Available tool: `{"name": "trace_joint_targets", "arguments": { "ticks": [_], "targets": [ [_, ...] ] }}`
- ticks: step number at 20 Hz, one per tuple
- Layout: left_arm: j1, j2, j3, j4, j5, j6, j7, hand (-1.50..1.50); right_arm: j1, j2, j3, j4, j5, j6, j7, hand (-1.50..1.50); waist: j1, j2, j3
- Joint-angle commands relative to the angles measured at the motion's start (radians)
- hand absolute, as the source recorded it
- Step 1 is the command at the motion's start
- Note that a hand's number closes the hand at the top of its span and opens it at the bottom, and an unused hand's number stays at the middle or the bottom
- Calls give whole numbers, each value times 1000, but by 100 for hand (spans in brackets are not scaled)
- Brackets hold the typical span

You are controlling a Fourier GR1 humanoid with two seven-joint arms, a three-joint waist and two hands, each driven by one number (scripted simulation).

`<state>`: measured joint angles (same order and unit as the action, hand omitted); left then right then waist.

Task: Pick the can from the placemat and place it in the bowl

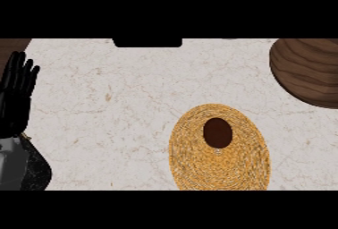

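Left hand point(16, 91) resting at left edge, fingers straight, upright, holding nothing.

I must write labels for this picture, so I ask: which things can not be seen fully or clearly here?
- Bowl, head view: cut off by the right edge.
- Can: seen from above only, sides and label hidden.
- Right robot hand: not in view.
- Left robot hand: partly cut by the left edge.
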<state>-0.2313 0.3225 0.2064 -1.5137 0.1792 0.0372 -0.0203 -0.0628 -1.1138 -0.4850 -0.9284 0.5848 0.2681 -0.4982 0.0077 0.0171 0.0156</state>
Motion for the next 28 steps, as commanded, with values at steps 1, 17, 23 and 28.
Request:
{"name": "trace_joint_targets", "arguments": {
  "ticks": [1, 17, 23, 28],
  "targets": [
    [-15, -18, -15, 12, -17, 19, -2, 0, -49, -72, -84, 132, -73, 5, -217, 150, -1, -2, -2],
    [-49, -47, -67, 37, -33, -6, -21, 0, -382, -231, -31, 384, -228, 357, -329, 150, 79, 4, -13],
    [-88, -26, -57, 43, -29, -8, 16, 0, -513, -188, 96, 373, -200, 374, -247, 150, 87, 4, -13],
    [-92, -21, -45, 52, -36, -1, 4, 0, -610, -94, 210, 359, -157, 353, -212, 150, 71, 2, -14]
  ]
}}
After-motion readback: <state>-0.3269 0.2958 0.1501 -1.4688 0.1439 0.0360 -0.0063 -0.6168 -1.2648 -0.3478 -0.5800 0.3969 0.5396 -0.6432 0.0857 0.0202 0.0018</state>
